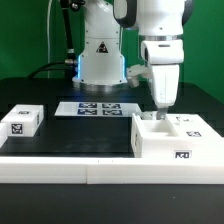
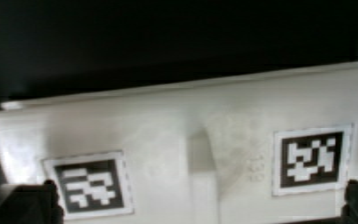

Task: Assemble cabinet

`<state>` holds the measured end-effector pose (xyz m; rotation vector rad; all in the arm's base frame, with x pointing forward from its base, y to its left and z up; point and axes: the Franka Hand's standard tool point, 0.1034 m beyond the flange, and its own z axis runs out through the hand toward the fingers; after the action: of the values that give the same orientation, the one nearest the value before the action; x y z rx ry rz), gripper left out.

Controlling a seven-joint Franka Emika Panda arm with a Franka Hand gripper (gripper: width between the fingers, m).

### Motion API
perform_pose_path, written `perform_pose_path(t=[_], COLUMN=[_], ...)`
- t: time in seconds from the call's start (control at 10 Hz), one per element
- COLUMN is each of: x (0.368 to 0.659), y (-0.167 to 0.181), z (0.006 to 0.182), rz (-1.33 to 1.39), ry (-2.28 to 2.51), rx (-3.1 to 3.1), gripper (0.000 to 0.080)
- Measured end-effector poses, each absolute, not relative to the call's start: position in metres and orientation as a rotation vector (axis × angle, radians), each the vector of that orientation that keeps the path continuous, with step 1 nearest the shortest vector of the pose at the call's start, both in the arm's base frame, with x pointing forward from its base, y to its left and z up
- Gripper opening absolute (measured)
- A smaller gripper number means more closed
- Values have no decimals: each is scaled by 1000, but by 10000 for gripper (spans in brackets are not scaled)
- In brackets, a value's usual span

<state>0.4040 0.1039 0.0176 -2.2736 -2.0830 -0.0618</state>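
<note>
A large white plastic box-shaped cabinet body [image 1: 175, 142] stands on a black table [image 1: 70, 142], at about four o'clock in the exterior view. Its open side faces up, and a small black-and-white square tag [image 1: 182, 155] marks its near face. A white robot arm [image 1: 160, 30] comes down from twelve o'clock. Its two-finger gripper [image 1: 160, 108] hangs upright over the cabinet's rim, at the box's ten o'clock corner; whether it touches the rim cannot be told. In the wrist view the dark fingertips [image 2: 23, 206] sit far apart, jaws spread wide and holding nothing, with a flat white cabinet panel [image 2: 194, 120] bearing two square tags beyond them. A thin flat white marker board [image 1: 100, 108] lies mid-table, toward ten o'clock of the cabinet. A small white cube [image 1: 22, 121] with two tags sits at nine o'clock, well apart.
</note>
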Motion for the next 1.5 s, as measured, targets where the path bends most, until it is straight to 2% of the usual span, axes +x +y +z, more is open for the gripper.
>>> perform_pose_path(t=[0.2,0.3,0.4,0.5,0.6,0.7,0.8,0.9,1.0,1.5], x=[401,401,400,400,399,399,399,399,400,400], y=[105,104,104,104,103,103,103,103,103,103], z=[12,12,12,11,10,10,10,10,11,11], rz=[-56,-56,-55,-54,-51,-51,-51,-50,-53,-52], ry=[-2073,-2072,-2072,-2071,-2067,-2067,-2067,-2066,-2067,-2067], rx=[-2271,-2272,-2272,-2271,-2272,-2272,-2272,-2273,-2274,-2274], gripper=[797,760,760,586,586,354,213,213,82,68])
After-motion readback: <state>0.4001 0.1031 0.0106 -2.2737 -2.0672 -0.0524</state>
